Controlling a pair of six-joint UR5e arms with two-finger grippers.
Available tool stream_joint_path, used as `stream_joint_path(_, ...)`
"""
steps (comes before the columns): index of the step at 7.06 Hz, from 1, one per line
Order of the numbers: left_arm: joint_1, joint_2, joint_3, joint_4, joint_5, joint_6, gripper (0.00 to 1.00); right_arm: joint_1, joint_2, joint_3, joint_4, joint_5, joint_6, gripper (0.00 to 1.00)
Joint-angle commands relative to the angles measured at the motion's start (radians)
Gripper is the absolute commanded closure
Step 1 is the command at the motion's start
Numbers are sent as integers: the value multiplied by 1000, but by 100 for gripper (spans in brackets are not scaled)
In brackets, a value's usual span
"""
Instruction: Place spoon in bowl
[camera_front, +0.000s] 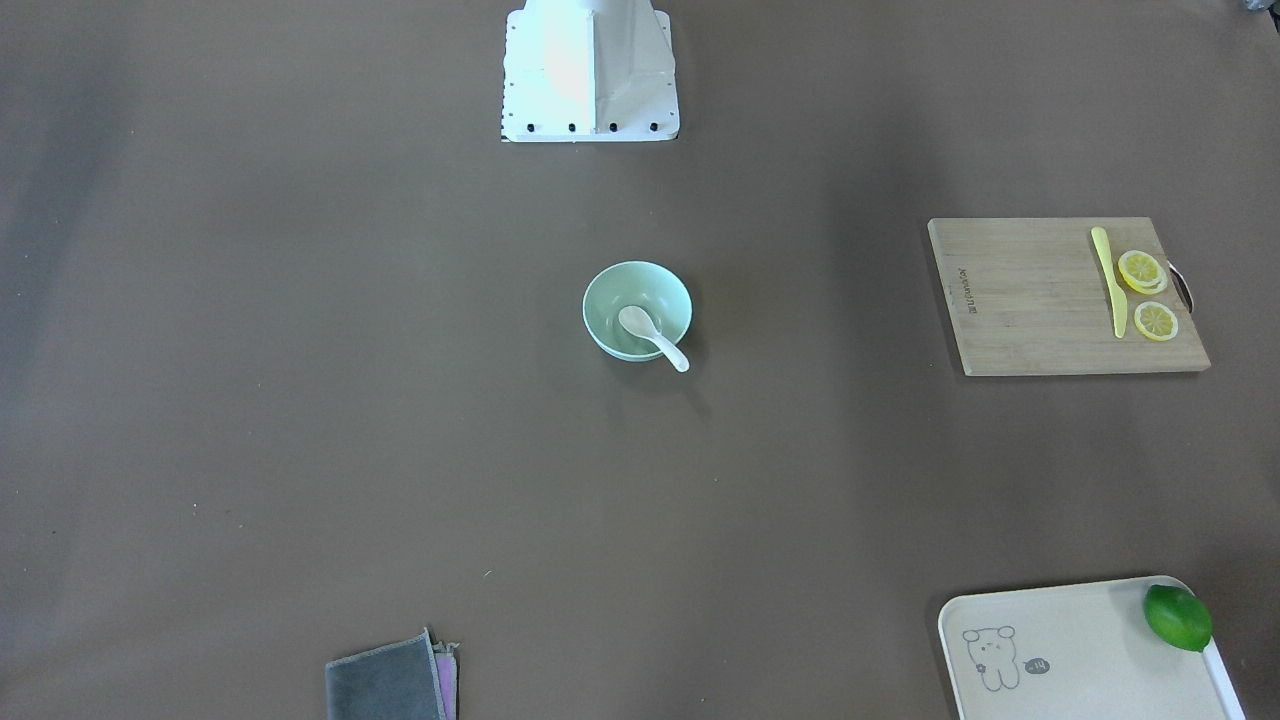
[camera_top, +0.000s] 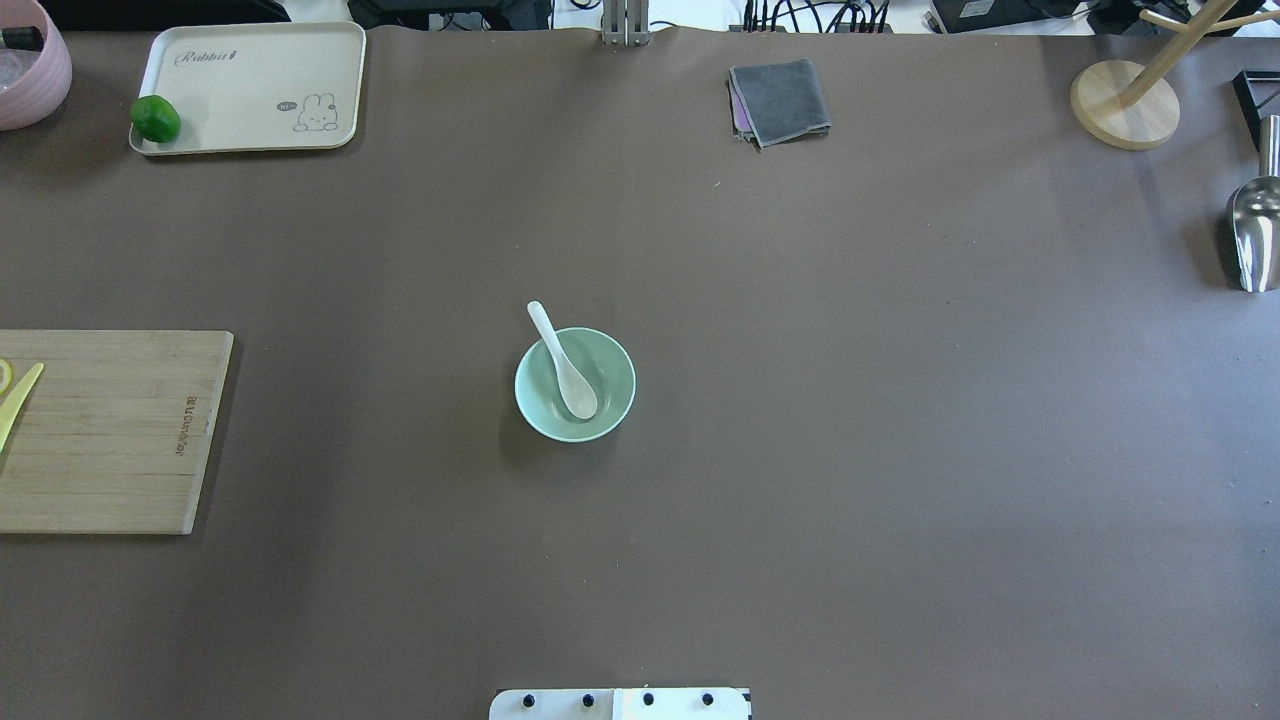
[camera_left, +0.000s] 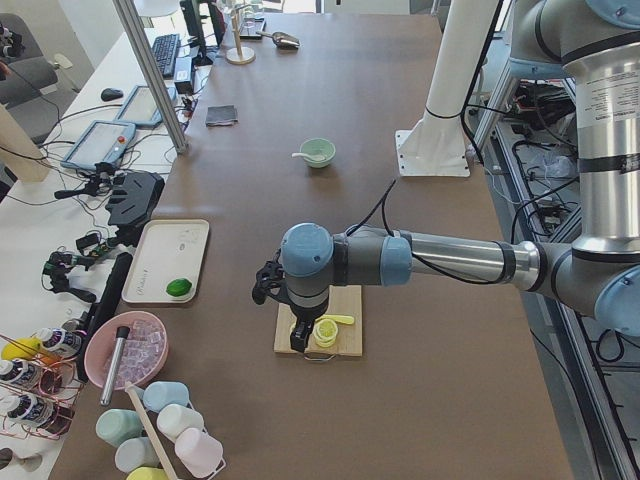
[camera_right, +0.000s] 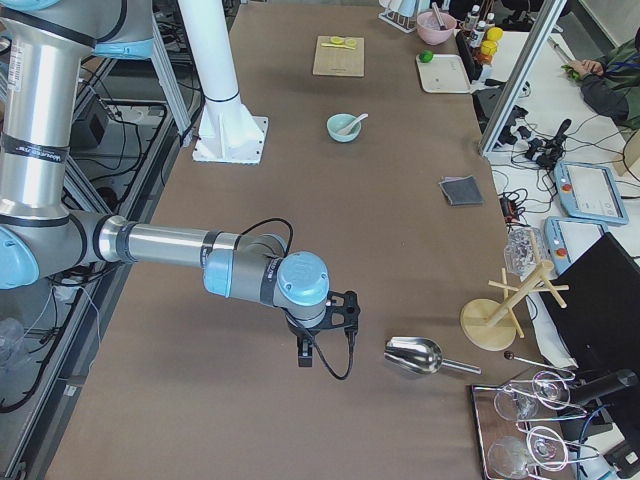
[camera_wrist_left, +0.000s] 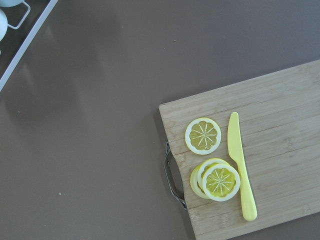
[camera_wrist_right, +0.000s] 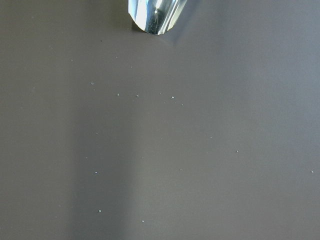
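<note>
The white spoon (camera_front: 650, 337) lies in the mint-green bowl (camera_front: 603, 288) at the table's middle, its scoop inside and its handle resting over the rim. Both also show in the overhead view, spoon (camera_top: 565, 365) and bowl (camera_top: 613, 398). The left gripper (camera_left: 299, 342) hangs over the cutting board, far from the bowl (camera_left: 318, 152). The right gripper (camera_right: 304, 354) hangs over bare table near a metal scoop, far from the bowl (camera_right: 343, 127). Each gripper shows only in a side view, so I cannot tell whether it is open or shut.
A wooden cutting board (camera_front: 1030, 300) holds a yellow knife (camera_front: 1110, 285) and lemon slices (camera_front: 1142, 270). A cream tray (camera_front: 1070, 650) holds a lime (camera_front: 1178, 617). A grey cloth (camera_top: 780, 100), a metal scoop (camera_top: 1255, 230) and a wooden stand (camera_top: 1125, 100) sit along the far and right edges.
</note>
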Motion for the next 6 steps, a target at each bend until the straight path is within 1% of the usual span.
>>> stream_joint_path(1,-1,-1,-12,0,38,1,2,0,-1,-5,0,2,2,0)
stream_joint_path(2,-2,1,-14,0,36,1,2,0,1,-3,2,5,2,0)
stream_joint_path(4,-2,1,-18,0,38,1,2,0,1,-3,2,51,0,0)
stream_joint_path(6,-5,4,-26,0,36,1,2,0,1,-3,2,59,0,0)
